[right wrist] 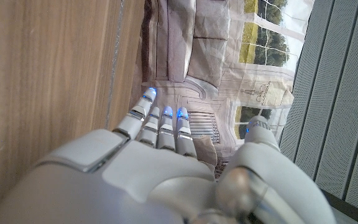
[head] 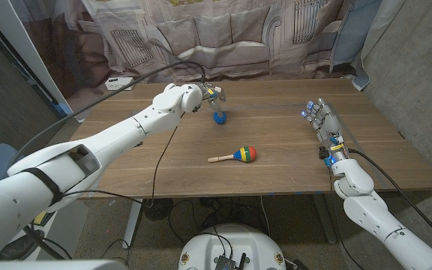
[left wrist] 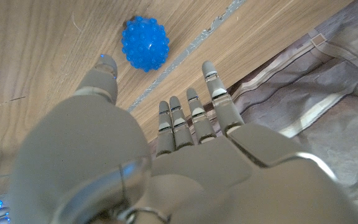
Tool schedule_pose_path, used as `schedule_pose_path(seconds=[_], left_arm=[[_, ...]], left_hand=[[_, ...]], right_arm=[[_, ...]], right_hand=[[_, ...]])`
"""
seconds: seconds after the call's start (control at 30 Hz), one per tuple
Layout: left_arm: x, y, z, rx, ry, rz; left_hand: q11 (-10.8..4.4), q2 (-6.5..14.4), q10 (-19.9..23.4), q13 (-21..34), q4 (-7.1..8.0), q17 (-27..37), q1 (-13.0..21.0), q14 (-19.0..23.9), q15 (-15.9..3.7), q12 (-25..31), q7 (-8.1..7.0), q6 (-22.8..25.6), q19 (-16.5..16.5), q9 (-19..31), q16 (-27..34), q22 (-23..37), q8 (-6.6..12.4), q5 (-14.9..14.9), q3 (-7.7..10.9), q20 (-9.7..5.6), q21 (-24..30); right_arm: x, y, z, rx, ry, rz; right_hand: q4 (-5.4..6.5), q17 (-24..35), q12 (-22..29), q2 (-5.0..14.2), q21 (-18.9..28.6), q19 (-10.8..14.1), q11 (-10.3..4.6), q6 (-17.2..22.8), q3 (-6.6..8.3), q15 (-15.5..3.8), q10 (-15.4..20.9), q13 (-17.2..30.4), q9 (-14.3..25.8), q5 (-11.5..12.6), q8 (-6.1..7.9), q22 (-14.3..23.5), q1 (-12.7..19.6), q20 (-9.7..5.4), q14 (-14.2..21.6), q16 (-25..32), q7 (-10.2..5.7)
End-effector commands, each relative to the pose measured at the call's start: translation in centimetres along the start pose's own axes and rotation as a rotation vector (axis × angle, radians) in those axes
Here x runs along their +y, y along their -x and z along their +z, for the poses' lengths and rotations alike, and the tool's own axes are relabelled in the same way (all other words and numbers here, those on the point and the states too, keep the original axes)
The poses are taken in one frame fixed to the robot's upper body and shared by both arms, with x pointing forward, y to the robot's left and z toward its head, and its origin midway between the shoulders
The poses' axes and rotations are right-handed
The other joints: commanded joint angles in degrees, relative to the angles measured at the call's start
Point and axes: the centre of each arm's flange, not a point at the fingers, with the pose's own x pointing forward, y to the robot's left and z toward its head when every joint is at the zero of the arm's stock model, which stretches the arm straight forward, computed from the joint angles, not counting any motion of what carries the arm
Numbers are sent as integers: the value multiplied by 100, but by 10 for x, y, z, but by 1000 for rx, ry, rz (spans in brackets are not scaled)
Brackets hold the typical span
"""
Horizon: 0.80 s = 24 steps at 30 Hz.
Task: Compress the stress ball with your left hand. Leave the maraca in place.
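A blue bumpy stress ball (head: 220, 117) sits on the wooden table (head: 276, 165) toward the far middle. My left hand (head: 208, 96) hovers just above and behind it, fingers spread and nothing held. In the left wrist view the stress ball (left wrist: 145, 43) lies free on the wood beyond my left hand (left wrist: 166, 149), a little past the thumb tip. The maraca (head: 236, 155), with a coloured striped head and a pale wooden handle, lies nearer the table's middle front. My right hand (head: 322, 120) stands at the right side of the table, fingers extended and empty.
A printed cloth backdrop (head: 223, 34) hangs behind the table's far edge. A black cable (head: 156, 161) runs from my left arm across the table and over its front edge. A small white item (head: 118, 83) lies at the far left corner.
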Motion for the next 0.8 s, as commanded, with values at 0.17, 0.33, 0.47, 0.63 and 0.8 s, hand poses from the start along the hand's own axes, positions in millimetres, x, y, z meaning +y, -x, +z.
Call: schedule_pose_path(seconds=[0.17,0.33,0.47,0.63,0.8], left_arm=[[-20,-21,-4,-4,44,-40],[-23,-24,2,-19,34,-42],[-24,-25,3,-21,36,-43],[-26,-25,2,-11,32,-39],[-26,-26,2,4,18,-27]], left_hand=[[-33,102,-75,38,-23,17,54,64,5,-27,-23,-78,70,27,5,36,-17,29,-20,-9,13],[-71,105,-67,48,-42,15,95,91,-17,-21,-24,-81,81,27,8,38,-14,31,-14,-12,12],[-60,109,-65,53,-49,14,113,98,-8,-19,-10,-74,95,27,7,39,-9,31,-12,-14,14],[-84,186,-13,74,-73,21,219,179,-65,8,-2,-58,168,28,31,47,4,51,31,-19,34],[-98,223,-7,90,-102,22,313,205,-90,13,-4,-34,209,29,32,51,17,65,62,-19,45]], right_arm=[[2,6,0,39,9,-13],[4,6,-1,48,16,-7],[5,6,0,49,23,-3],[6,7,-1,54,19,-6],[6,7,-3,58,12,-10]], right_hand=[[-6,6,-11,-1,14,4,12,-1,3,28,22,10,12,-2,-2,17,70,-14,68,-8,-8],[-4,7,-12,0,13,3,15,-3,2,28,21,10,12,-3,-3,17,70,-11,77,-6,-8],[-4,7,-13,0,14,4,16,-3,2,27,20,11,13,-3,-3,17,71,-10,74,-7,-9],[-4,8,-14,0,14,3,15,-2,2,29,20,11,13,-4,-4,17,73,-11,71,-9,-6],[-3,9,-13,1,12,0,18,7,1,29,26,11,13,-5,-1,17,74,-4,75,-9,-5]])
